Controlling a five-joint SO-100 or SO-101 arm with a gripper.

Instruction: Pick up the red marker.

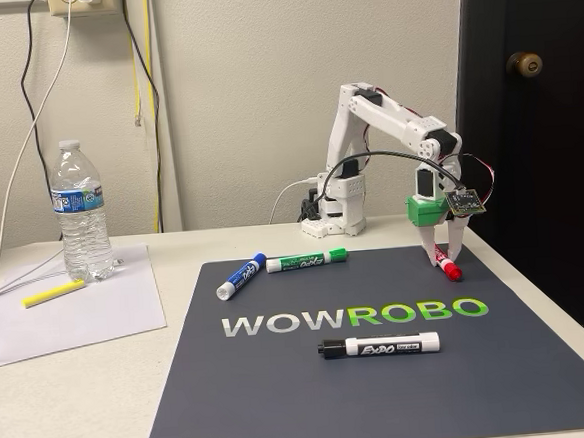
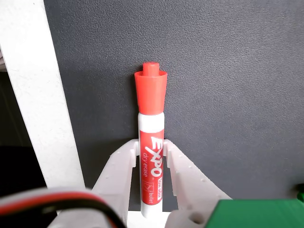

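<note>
A white robot arm reaches down to a dark mat (image 1: 285,400) on the counter (image 1: 74,395). Its tool (image 1: 443,253) stands over the red marker (image 1: 447,264), which lies on the mat. In the wrist view the marker (image 2: 152,156) sits squarely between the tool's two white fingers (image 2: 116,166), its white barrel touched on both sides, its red cap pointing away from the tool. The tool appears clamped on the barrel, though the marker looks not yet lifted. To do this well: keep the squeeze firm and centred on the barrel, then raise straight up, slowly, so the marker neither tips nor slides out. Green, blue and black markers lie well apart from the tool.
</note>
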